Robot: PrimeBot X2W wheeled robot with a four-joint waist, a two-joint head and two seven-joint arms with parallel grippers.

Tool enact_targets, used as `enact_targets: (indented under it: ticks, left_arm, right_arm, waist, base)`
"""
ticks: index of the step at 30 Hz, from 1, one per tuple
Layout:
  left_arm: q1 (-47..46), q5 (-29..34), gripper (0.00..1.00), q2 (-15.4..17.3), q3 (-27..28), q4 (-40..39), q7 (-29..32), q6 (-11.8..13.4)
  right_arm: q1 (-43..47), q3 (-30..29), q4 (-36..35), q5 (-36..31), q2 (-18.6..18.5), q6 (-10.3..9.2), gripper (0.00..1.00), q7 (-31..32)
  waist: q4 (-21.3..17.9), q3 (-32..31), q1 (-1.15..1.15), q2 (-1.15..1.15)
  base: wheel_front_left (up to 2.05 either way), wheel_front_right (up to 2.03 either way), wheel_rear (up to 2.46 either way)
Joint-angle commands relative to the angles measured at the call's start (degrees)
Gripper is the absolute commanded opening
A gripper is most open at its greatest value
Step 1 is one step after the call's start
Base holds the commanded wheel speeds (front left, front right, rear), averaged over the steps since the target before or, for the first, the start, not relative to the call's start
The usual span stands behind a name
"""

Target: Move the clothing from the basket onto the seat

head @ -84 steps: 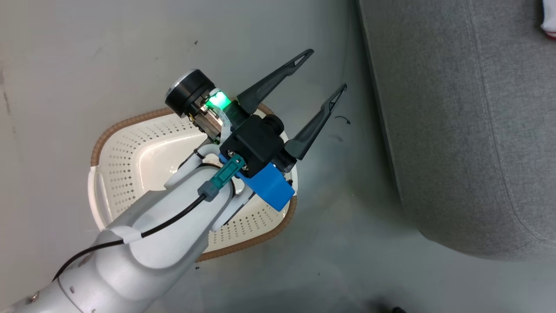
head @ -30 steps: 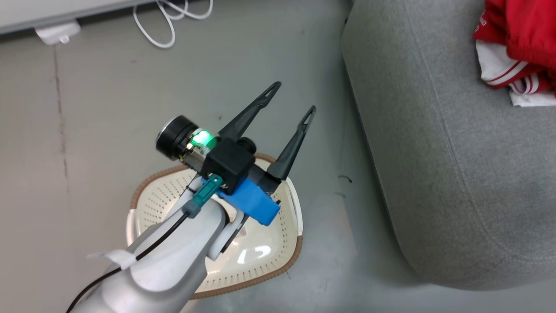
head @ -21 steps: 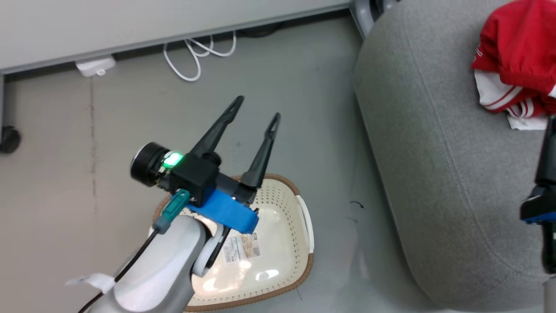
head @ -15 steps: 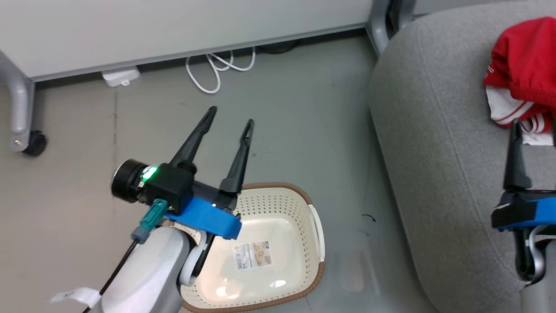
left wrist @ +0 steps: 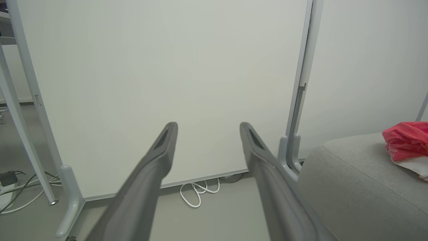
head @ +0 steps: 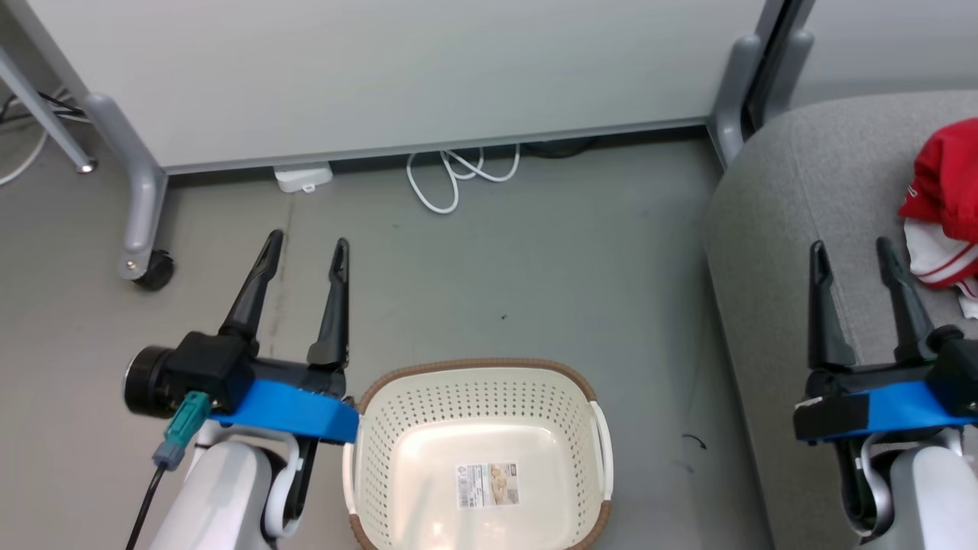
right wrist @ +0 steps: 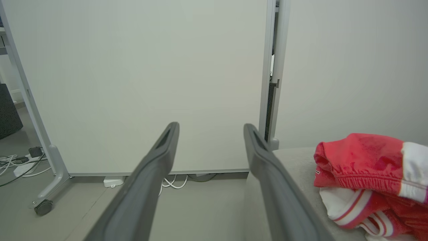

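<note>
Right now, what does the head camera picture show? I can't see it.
An empty white basket sits on the grey floor between the robot's left jaws and right jaws, both open. Red clothing lies on the grey sofa at the right.

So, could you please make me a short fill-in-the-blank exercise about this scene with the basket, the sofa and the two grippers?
1. The clothing lying on the sofa is mostly ____ in colour.
2. The basket stands on the floor and is ____ of clothing.
3. The left gripper and the right gripper are both ____ and hold nothing.
Missing words: red; empty; open.
</note>
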Motion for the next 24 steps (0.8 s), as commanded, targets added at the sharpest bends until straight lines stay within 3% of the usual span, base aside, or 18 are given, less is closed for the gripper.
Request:
enact_targets:
  ticks: [1,13,24]
  left_arm:
    - [1.7,1.0,1.00,-0.4,1.6,0.2,-0.3,-0.5]
    - [8.1,4.2,1.00,-4.1,9.7,0.2,-0.3,-3.4]
    - [11.1,5.4,1.00,-6.6,12.9,0.8,-0.3,-5.6]
  right_arm:
    - [1.5,0.7,-0.6,0.0,0.5,0.03,1.00,-0.2]
    - [6.2,4.4,-2.9,-0.6,1.6,0.03,1.00,-0.2]
    - [9.1,5.0,-2.2,1.7,1.7,0.03,1.00,-0.2]
  waist:
    - [1.2,-1.4,0.01,0.00]
    - [3.1,-4.3,0.01,0.00]
    - [3.4,-6.0,0.01,0.00]
  base:
    - [0.00,0.00,0.00]
    - [0.00,0.00,0.00]
    - [0.00,0.00,0.00]
